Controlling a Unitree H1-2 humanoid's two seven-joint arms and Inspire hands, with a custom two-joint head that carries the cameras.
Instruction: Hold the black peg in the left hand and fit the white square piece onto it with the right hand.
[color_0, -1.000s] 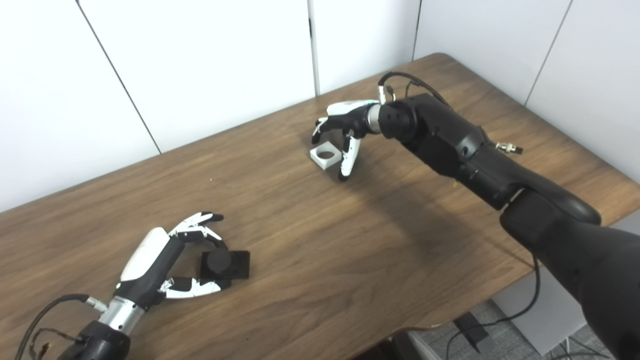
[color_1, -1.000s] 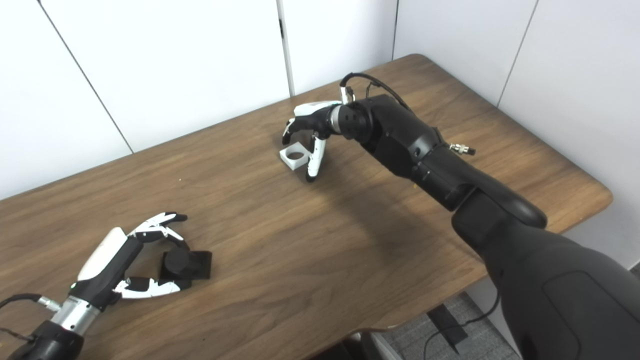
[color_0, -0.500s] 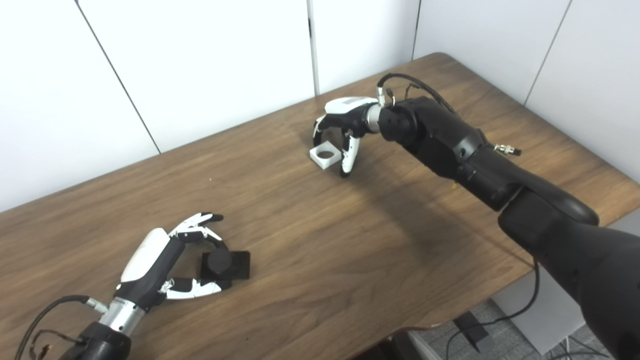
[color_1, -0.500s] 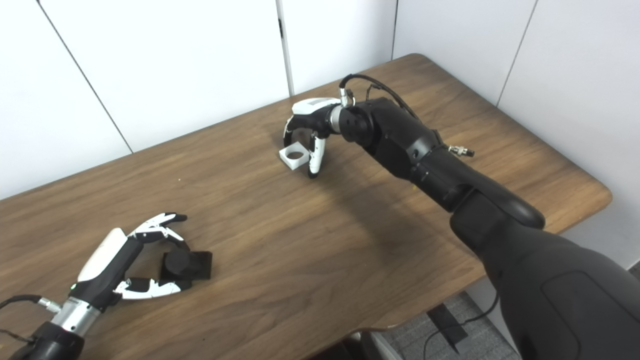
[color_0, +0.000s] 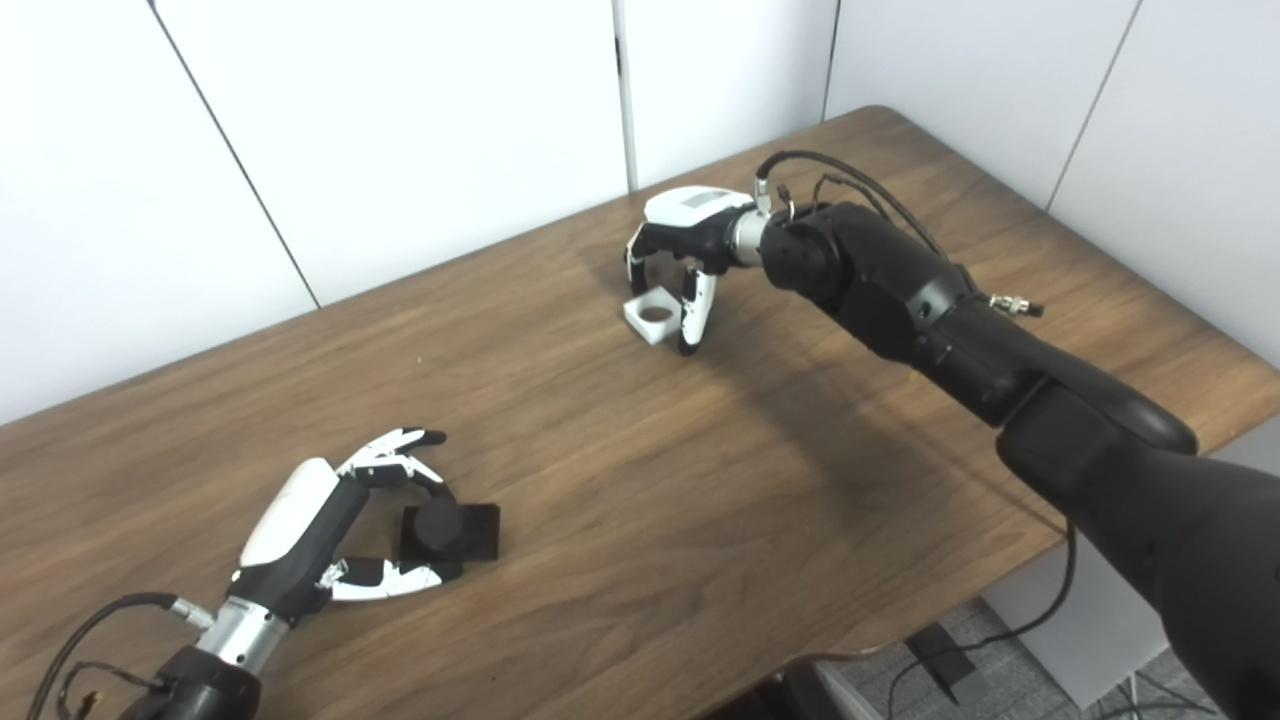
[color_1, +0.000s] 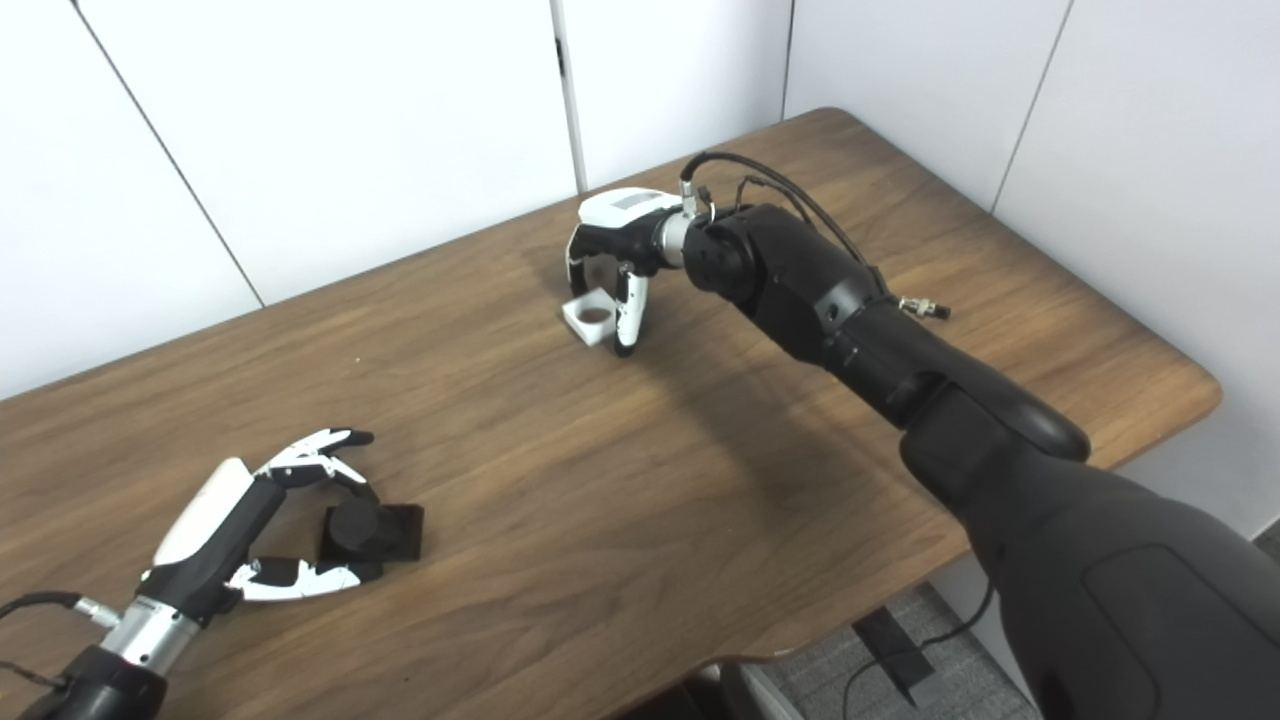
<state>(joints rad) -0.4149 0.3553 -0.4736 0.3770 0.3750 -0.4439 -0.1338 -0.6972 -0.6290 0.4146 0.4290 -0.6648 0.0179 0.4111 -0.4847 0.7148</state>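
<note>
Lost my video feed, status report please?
Left robot hand open around black peg. Right robot hand straddling white square piece, both on table. Nothing blocking.

The black peg (color_0: 440, 526), a short round stud on a flat square base, is seen lying near the table's (color_0: 640, 480) front left edge. The white square piece (color_0: 652, 315), pierced by a round hole, is set flat toward the table's far edge, well apart.

Both head cameras look down across one table (color_0: 700, 520), slightly offset.
</note>
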